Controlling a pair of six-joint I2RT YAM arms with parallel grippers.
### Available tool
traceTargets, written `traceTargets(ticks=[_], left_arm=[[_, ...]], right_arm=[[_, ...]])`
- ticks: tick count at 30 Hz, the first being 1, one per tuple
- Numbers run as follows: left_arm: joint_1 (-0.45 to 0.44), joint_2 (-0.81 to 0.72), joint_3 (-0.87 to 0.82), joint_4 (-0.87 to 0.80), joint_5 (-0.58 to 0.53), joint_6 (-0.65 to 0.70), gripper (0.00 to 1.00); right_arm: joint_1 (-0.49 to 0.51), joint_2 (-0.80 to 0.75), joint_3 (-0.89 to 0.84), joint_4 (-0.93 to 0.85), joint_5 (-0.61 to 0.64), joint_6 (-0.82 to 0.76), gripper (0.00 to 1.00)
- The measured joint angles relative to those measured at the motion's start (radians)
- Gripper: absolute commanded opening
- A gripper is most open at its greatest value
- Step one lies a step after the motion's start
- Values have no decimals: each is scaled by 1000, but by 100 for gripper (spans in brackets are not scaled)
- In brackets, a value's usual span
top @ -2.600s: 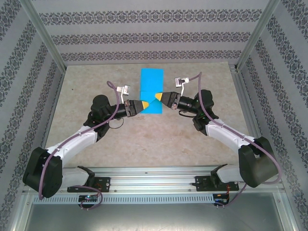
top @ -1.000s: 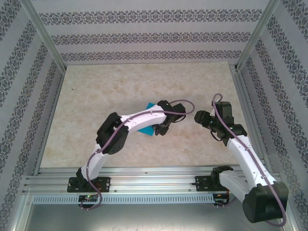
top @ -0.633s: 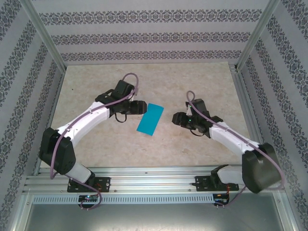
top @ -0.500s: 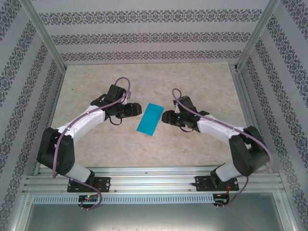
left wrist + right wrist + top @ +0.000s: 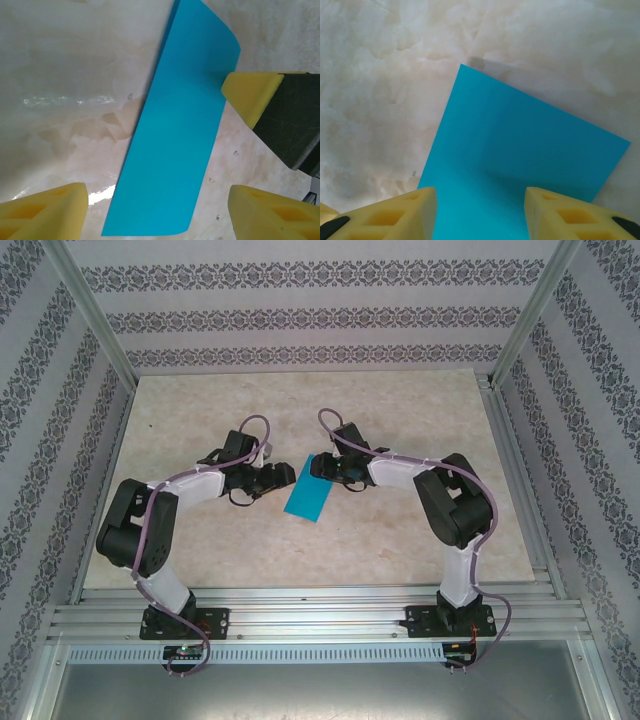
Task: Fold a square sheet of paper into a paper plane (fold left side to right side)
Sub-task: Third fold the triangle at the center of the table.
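The square sheet of paper [image 5: 308, 490] lies flat on the table as a narrow, tilted cyan-blue rectangle, half as wide as long; no pointed paper plane form is in view. My left gripper [image 5: 282, 475] sits just left of its upper half, open. In the left wrist view the paper strip [image 5: 180, 130] runs up between the wide-apart yellow fingers [image 5: 47, 210]. My right gripper [image 5: 318, 467] is at the sheet's top end, open. In the right wrist view the paper [image 5: 525, 145] lies under the spread fingers [image 5: 395, 215]. One right finger [image 5: 250, 90] touches the paper's edge.
The marble-patterned table [image 5: 200, 410] is bordered by metal posts [image 5: 95, 315] and patterned walls on three sides. Both arms bend inward over the middle of the table, their grippers close to the paper.
Both arms have swung inward, bringing the two grippers close to the paper's upper end from either side. The folded paper has stayed where it lay half a second ago.
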Motion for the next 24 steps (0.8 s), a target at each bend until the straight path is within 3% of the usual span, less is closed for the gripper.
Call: traceTargets(ticks=[24], left_arm=[[-44, 190, 129, 41, 80, -26, 60]], right_arm=[[-40, 12, -26, 24, -32, -28, 48]])
